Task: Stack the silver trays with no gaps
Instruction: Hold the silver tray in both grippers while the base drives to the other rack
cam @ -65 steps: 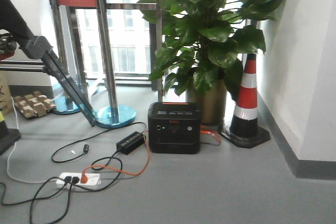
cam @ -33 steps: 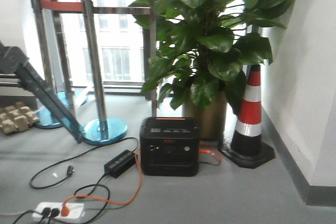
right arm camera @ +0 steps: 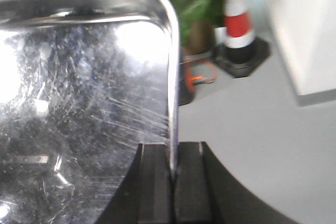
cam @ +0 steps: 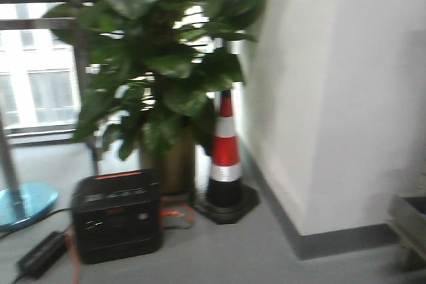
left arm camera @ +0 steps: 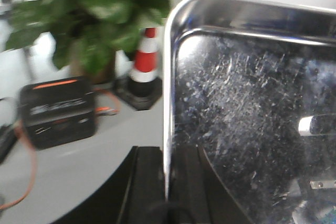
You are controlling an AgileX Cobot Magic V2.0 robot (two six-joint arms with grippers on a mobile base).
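As both tools (left arm camera: 167,182) (right arm camera: 173,177) clamp it — silver tray (left arm camera: 252,108) gleams.

Front view low, facing a white wall (cam: 319,98) at mid range, blurred, both wrist views hard against a silver tray (left arm camera: 247,108) rim, looking outward over the floor (cam: 266,264), traffic cone (cam: 226,154) and potted plant (cam: 160,71) common to all three.
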